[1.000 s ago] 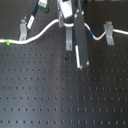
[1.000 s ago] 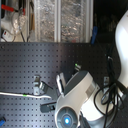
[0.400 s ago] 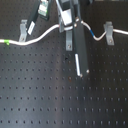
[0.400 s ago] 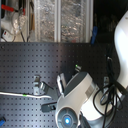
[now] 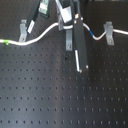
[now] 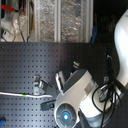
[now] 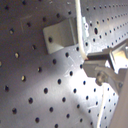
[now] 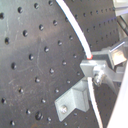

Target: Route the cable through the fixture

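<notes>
While the arm is reaching down over the black tabletop, the cable is lying across the top part of the first exterior view, running from the left edge to the right edge. It is white, with a small green mark near the far left and a short blue bit right of the middle. The fingers are pinching the cable, as both wrist views are showing, with the white line passing straight between the metal tips. I think they are holding it tight so they can pull it into the clip beside them.

Three metal clips are standing in a row in the first exterior view: a left clip at the upper left, a middle clip half hidden behind the arm, and a right clip at the upper right. They are probably spaced out like this so the cable has to bend from one to the next. The cable is looping up at the right clip, so it seems to be sitting in that one already. At the left clip it is passing just below, so that part looks undone.

I am counting one cable, one arm and three clips.
</notes>
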